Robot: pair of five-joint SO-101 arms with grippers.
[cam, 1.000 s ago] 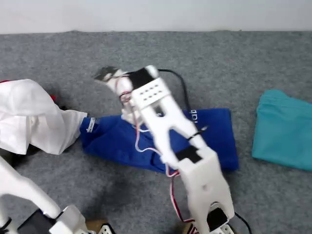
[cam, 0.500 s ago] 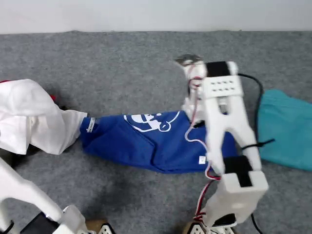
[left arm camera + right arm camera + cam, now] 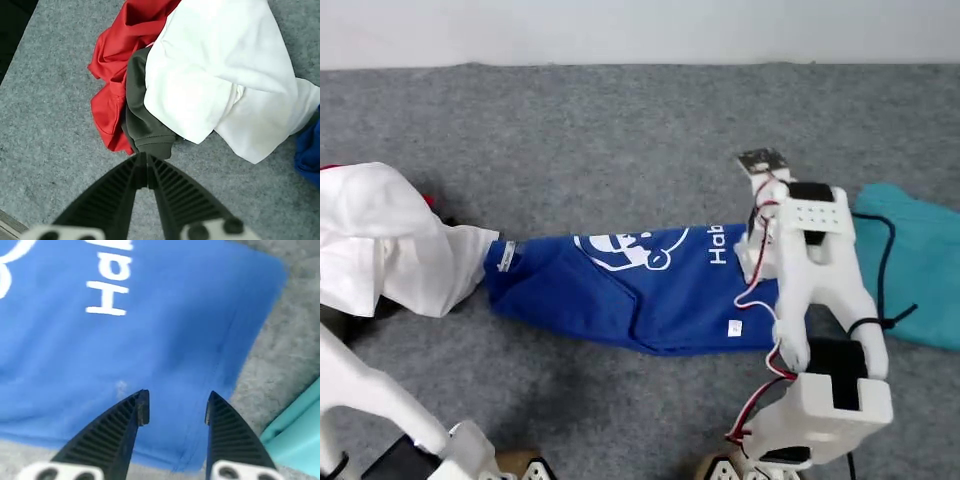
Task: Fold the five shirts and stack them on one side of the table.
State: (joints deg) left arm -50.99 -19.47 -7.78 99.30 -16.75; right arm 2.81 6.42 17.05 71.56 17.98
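Left gripper (image 3: 145, 159): jaws pressed together, nothing between them, tip just short of the clothes pile. Directly ahead of the tip lies a dark olive shirt (image 3: 145, 125), crumpled. A red shirt (image 3: 117, 65) is bunched beside it and partly under it. A white shirt (image 3: 225, 75) is draped over both, its sleeve running away from this gripper to meet the blue shirt (image 3: 640, 285).

The blue shirt lies flat and lengthwise on the grey bench (image 3: 620, 130), white print up. Its other end sits under the right gripper (image 3: 176, 399).

Right gripper: jaws spread, empty, hanging over the blue shirt's corner by the hem. Cannot tell whether the tips touch the cloth.

Teal shirt (image 3: 910, 265): folded, just past the right gripper, with a narrow strip of bench between it and the blue shirt.
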